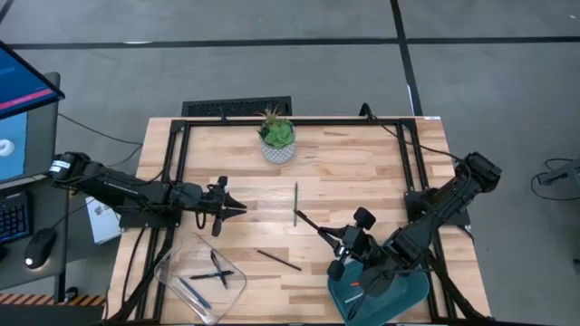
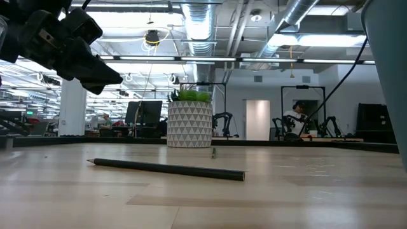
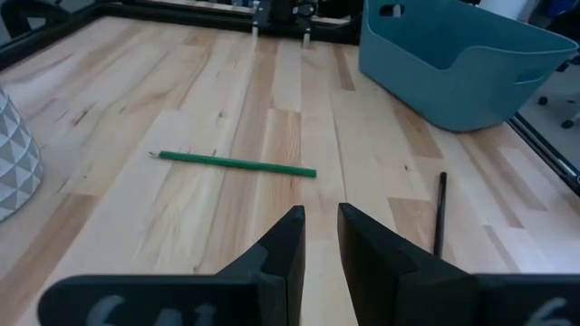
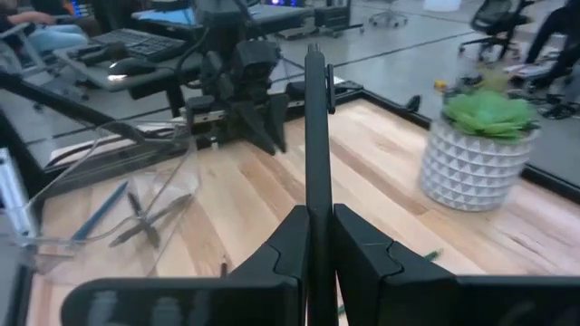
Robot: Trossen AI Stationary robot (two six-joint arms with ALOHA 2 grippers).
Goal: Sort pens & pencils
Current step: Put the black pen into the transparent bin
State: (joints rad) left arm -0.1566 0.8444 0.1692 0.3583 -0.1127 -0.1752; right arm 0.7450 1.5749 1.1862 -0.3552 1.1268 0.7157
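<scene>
My right gripper (image 1: 337, 237) (image 4: 315, 226) is over the table's near right part and is shut on a black pen (image 1: 313, 226). My left gripper (image 1: 237, 206) (image 3: 321, 222) hovers left of centre, its fingers open by a narrow gap and holding nothing. A green pencil (image 1: 295, 204) (image 3: 237, 163) lies flat mid-table. A black pencil (image 1: 278, 260) (image 2: 165, 168) lies flat nearer the near edge. A clear tray (image 1: 177, 272) at the near left holds a blue pen (image 4: 100, 213) and dark pens (image 1: 217, 272). My right gripper pinches the black pen between its two fingers near one end (image 4: 315, 195). The pen runs on past the fingertips, along the fingers, toward the table's middle. Its free end (image 1: 297, 216) stands close to the green pencil's near end. It looks lifted clear of the wood.
A teal bin (image 1: 390, 294) (image 3: 453, 63) sits at the near right, under my right arm. A potted plant in a white patterned pot (image 1: 277, 138) (image 2: 189, 124) stands at the far middle. A black frame (image 1: 181, 145) lines the table's edges. Bare wood lies between the grippers.
</scene>
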